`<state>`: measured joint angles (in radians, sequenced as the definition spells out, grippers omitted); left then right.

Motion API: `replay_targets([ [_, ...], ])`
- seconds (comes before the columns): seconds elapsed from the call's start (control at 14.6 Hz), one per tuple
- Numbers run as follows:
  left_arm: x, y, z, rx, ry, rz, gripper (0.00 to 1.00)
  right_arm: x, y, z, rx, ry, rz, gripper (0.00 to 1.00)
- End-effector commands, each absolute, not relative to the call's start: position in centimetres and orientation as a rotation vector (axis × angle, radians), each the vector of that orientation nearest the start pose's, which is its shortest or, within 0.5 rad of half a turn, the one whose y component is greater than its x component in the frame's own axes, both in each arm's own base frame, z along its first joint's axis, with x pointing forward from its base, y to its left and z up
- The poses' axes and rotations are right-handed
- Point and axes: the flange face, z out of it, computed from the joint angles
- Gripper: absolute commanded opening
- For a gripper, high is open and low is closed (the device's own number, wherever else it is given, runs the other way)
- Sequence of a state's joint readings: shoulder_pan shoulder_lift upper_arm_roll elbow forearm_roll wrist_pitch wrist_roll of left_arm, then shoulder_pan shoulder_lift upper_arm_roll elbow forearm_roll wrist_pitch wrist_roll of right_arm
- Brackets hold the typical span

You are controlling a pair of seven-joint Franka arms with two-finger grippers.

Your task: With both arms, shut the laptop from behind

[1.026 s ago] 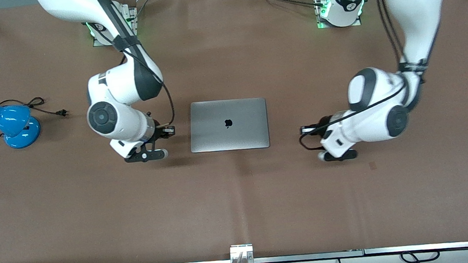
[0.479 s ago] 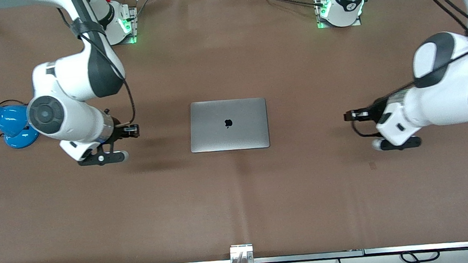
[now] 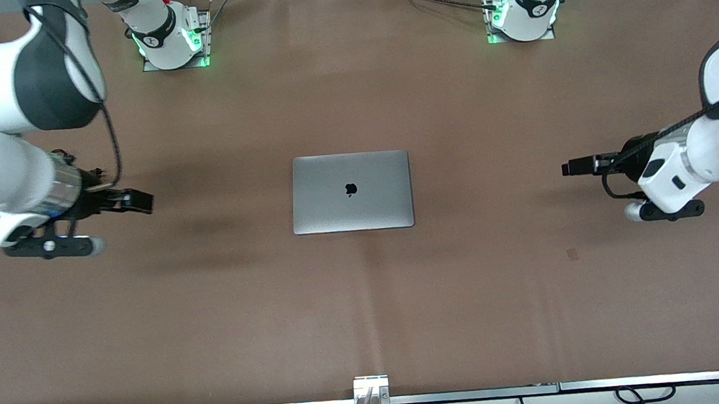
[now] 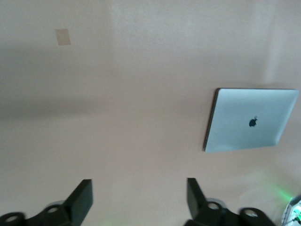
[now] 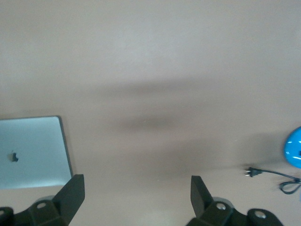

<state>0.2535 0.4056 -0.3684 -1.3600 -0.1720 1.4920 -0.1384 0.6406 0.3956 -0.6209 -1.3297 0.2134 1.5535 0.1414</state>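
I saw the laptop (image 3: 350, 191) lying shut and flat, logo up, at the middle of the bench (image 3: 369, 306). My left gripper (image 3: 572, 168) hung over the bench toward the left arm's end, jaws wide and empty. My right gripper (image 3: 135, 202) hung toward the right arm's end, likewise spread and empty. A blue object (image 5: 293, 147), probably a lamp, showed only partly in the right wrist view.
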Motion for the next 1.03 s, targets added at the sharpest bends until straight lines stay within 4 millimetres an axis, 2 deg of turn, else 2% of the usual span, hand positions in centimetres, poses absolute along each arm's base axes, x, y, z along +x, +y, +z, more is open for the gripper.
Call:
replay_targets([
  [0.0, 63.7, -2.8, 55.3, -3.342, -0.074, 0.369, 1.00, 64.1, 7.8, 56.1, -3.165, 0.193, 0.105, 1.00],
  [0.14, 63.0, -1.2, 59.1, -3.283, -0.081, 0.337, 1.00, 63.8, 7.3, 57.1, -3.153, 0.190, 0.084, 1.00],
  [0.27, 62.9, -0.6, 59.1, -3.253, -0.093, 0.349, 1.00, 64.0, 6.7, 57.1, -3.126, 0.207, 0.079, 1.00],
  [0.34, 62.9, -0.7, 59.1, -3.230, -0.085, 0.341, 1.00, 64.4, 4.5, 57.1, -3.080, 0.263, 0.070, 1.00],
  [0.41, 62.9, -0.6, 59.2, -3.221, -0.091, 0.333, 1.00, 64.8, 3.2, 57.0, -3.030, 0.270, 0.055, 1.00],
  [0.55, 62.6, -0.2, 60.1, -3.213, -0.116, 0.276, 1.00, 65.1, -0.2, 57.6, -3.016, 0.226, -0.007, 1.00],
  [0.62, 62.2, -0.3, 59.8, -3.182, -0.119, 0.252, 1.00, 65.3, -2.0, 57.9, -3.025, 0.214, -0.049, 1.00],
  [0.75, 60.4, 0.1, 60.3, -3.134, -0.136, 0.194, 1.00, 64.8, -3.3, 59.0, -3.052, 0.159, -0.083, 1.00],
  [0.82, 58.8, -1.4, 59.8, -3.115, -0.111, 0.153, 1.00, 64.5, -3.7, 59.5, -3.074, 0.145, -0.091, 1.00],
  [0.89, 57.0, -1.8, 58.6, -3.104, -0.112, 0.123, 1.00, 64.2, -4.0, 59.9, -3.084, 0.134, -0.097, 1.00],
  [0.96, 55.5, -1.4, 57.8, -3.097, -0.135, 0.065, 1.00, 63.8, -4.1, 60.1, -3.084, 0.120, -0.095, 1.00],
])
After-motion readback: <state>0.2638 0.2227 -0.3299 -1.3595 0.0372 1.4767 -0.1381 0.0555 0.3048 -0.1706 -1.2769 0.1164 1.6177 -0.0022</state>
